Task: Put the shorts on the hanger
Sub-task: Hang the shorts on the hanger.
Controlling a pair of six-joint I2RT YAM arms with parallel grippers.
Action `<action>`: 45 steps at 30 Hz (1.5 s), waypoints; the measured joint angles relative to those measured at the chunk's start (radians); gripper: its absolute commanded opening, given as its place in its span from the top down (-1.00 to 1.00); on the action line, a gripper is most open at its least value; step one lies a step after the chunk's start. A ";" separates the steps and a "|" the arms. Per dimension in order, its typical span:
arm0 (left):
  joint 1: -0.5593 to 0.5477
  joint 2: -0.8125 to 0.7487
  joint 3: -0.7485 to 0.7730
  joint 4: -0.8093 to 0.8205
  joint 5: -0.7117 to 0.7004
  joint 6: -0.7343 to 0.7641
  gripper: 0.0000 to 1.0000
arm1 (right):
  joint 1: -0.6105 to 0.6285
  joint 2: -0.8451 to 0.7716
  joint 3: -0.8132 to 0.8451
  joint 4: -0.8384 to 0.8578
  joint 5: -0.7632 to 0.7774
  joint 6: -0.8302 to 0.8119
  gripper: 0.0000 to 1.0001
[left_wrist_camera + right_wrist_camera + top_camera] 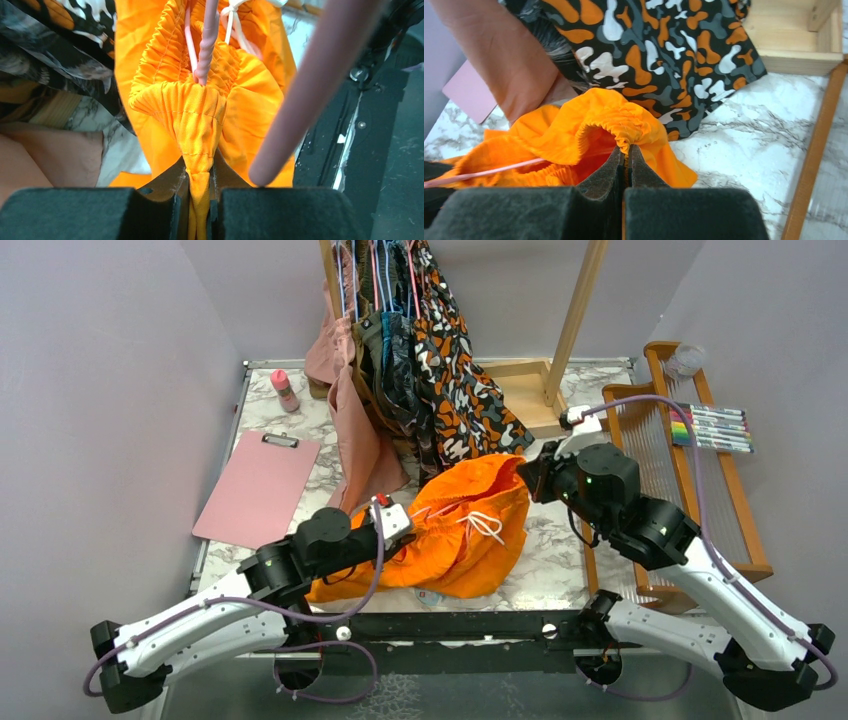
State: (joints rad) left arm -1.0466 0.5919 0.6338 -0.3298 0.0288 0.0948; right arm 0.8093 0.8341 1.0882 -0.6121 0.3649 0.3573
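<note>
Nearest the arm bases, the left tool [398, 528] is clenched on a bunched fold of the shorts [470, 530], the orange cloth squeezed between its two dark fingers in the left wrist view. Just beyond that pinch the gathered waistband gapes, and the thin pink hanger [189, 42] runs inside the opening, its twisted neck standing up between the folds. The shorts are held crumpled above the marble surface [550, 560] between the two arms, the white drawstring [485, 525] looped on top. On their far right edge the right tool [530, 475] is clamped tight on the waistband rim, with a length of pink wire showing inside the cloth to its left in the right wrist view. Farther back a pink clipboard [255, 490] lies flat at the left, and a dusty pink garment [350, 430] and an orange-black-white patterned garment [455, 390] hang down to the surface. A wooden stand [525, 390] sits behind, and markers [715, 428] lie at the far right.
</note>
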 measured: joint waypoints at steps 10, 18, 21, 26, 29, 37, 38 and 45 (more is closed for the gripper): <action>0.000 0.072 -0.003 0.172 0.000 -0.039 1.00 | -0.006 0.127 0.166 -0.001 -0.313 -0.039 0.99; 0.000 0.086 0.121 0.365 -0.009 -0.038 1.00 | -0.006 0.230 0.617 0.106 -0.550 -0.044 0.99; 0.000 0.064 0.124 0.410 -0.046 -0.059 1.00 | -0.006 0.166 0.546 0.177 -0.573 -0.035 0.99; 0.000 0.010 0.008 0.387 -0.127 -0.147 1.00 | -0.006 0.073 0.222 0.203 -0.547 0.011 0.99; 0.000 -0.007 -0.056 0.346 -0.158 -0.191 1.00 | -0.006 0.087 0.070 0.171 -0.533 0.040 0.99; 0.000 0.085 0.135 0.281 -0.183 -0.147 1.00 | -0.010 0.233 0.425 0.053 -0.535 0.001 0.99; 0.000 0.106 0.191 0.283 -0.179 -0.135 1.00 | -0.011 0.237 0.492 0.082 -0.544 -0.004 0.99; 0.000 0.093 0.256 0.402 -0.118 -0.115 1.00 | -0.011 0.042 0.348 0.342 -0.616 0.022 0.99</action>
State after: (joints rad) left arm -1.0466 0.6849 0.8894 0.0727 -0.0895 -0.0200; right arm 0.7982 0.8761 1.4357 -0.2703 -0.2512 0.3790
